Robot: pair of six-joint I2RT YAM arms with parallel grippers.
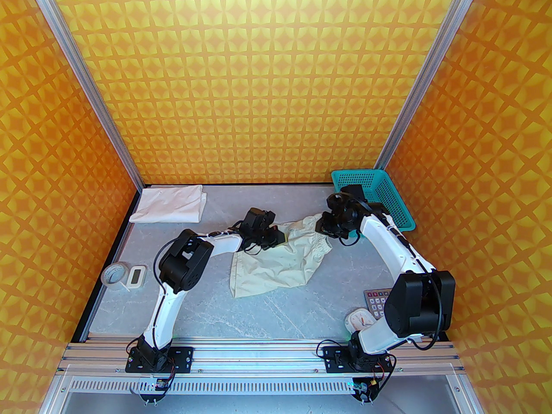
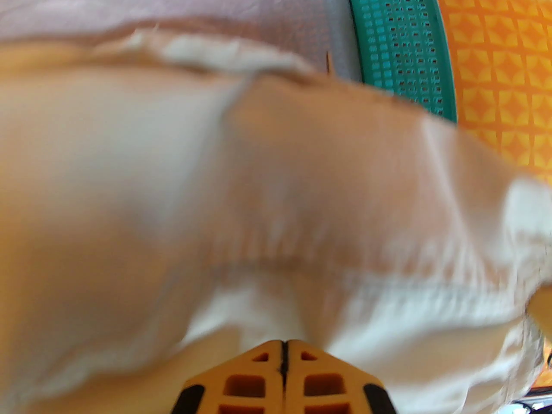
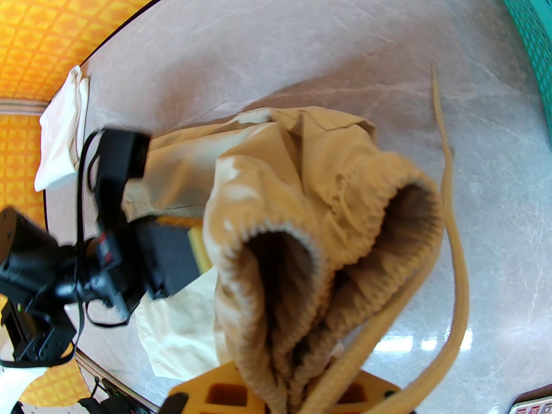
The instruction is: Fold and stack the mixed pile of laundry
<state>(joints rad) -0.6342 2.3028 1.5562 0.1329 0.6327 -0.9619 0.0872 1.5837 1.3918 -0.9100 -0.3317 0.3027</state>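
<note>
Marbled table [image 1: 280,313]: cream shorts [image 1: 276,270] rumpled, perhaps lifted.

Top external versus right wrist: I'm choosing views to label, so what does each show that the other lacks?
Top external adds the tape roll and small white device. Right wrist adds the ribbed waistband and loose drawstring up close. Both show the shorts, folded T-shirt, teal basket and left arm.

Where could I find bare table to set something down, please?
The near strip between the shorts and the arm bases is bare, as is the far edge between the T-shirt and basket. Mid-table and the near corners are crowded.
</note>
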